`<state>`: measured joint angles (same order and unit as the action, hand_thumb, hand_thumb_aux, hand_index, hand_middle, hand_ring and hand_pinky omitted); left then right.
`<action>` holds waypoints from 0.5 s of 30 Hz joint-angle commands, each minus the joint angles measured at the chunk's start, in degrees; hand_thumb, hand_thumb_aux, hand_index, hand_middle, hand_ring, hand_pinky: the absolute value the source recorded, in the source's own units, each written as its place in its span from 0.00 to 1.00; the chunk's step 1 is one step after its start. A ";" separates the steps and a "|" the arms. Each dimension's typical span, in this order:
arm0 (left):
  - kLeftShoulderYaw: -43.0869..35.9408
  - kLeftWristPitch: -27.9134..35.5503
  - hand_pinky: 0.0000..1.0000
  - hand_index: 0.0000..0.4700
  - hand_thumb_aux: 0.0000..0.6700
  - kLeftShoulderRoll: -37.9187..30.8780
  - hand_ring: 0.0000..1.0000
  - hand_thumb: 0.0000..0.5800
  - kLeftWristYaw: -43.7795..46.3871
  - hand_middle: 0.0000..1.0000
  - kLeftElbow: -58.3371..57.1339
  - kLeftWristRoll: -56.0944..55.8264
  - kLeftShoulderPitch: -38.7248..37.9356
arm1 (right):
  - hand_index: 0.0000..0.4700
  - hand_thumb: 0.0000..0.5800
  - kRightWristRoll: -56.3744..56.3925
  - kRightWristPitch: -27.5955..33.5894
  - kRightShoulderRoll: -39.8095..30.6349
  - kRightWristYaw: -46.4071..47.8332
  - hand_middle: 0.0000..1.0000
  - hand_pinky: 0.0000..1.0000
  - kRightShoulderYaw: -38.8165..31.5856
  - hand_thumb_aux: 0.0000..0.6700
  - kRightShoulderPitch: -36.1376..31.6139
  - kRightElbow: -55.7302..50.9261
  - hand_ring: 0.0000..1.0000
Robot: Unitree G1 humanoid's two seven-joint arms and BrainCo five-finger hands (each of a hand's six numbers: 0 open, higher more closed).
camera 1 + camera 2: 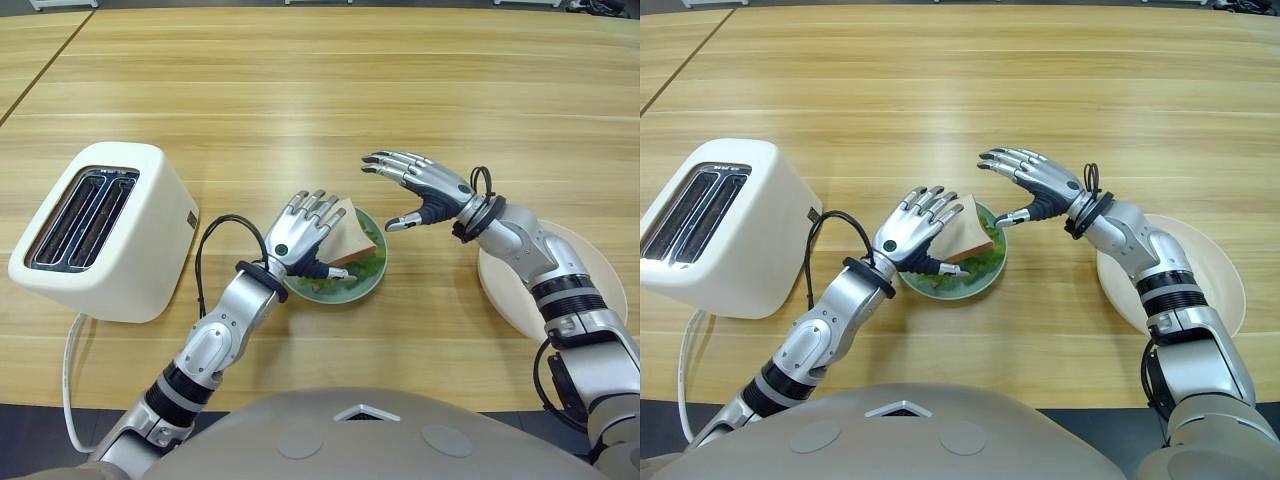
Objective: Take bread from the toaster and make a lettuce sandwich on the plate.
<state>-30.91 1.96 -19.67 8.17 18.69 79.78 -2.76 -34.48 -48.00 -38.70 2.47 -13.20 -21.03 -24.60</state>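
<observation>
A white toaster [105,230] stands at the left, both slots dark. In front of me sits a small green plate [355,291] with lettuce [368,266] on it. A slice of bread [358,236] lies on the lettuce. My left hand [300,238] is open above the slice's left edge, fingers spread. My right hand [415,185] hovers open just right of and above the green plate, palm down, touching nothing.
A larger cream plate [606,268] lies at the right, partly under my right forearm. The toaster's white cord [68,370] runs down toward the table's near edge. Bare wooden tabletop [320,90] stretches behind.
</observation>
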 commanded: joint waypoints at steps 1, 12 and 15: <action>2.59 -1.09 0.00 0.00 0.00 -0.40 0.00 0.00 -1.34 0.00 4.51 -4.77 -1.94 | 0.00 0.00 0.13 -1.04 -0.53 1.41 0.00 0.00 -1.03 0.00 0.38 0.01 0.00; 20.36 -19.51 1.00 0.83 0.83 -13.69 1.00 0.97 5.73 1.00 9.86 -54.32 -17.63 | 0.60 0.84 30.73 -1.60 -16.41 23.47 0.93 0.93 -3.18 0.60 18.13 22.09 0.93; 18.37 -23.64 1.00 1.00 1.00 -19.19 1.00 1.00 13.87 1.00 5.78 -62.57 -21.17 | 1.00 1.00 35.33 3.59 -21.00 32.97 1.00 1.00 -7.27 1.00 25.34 27.81 1.00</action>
<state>-11.11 -19.82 -35.59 17.23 27.30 21.02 -21.86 -1.27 -47.71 -56.80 29.88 -17.77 0.37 0.22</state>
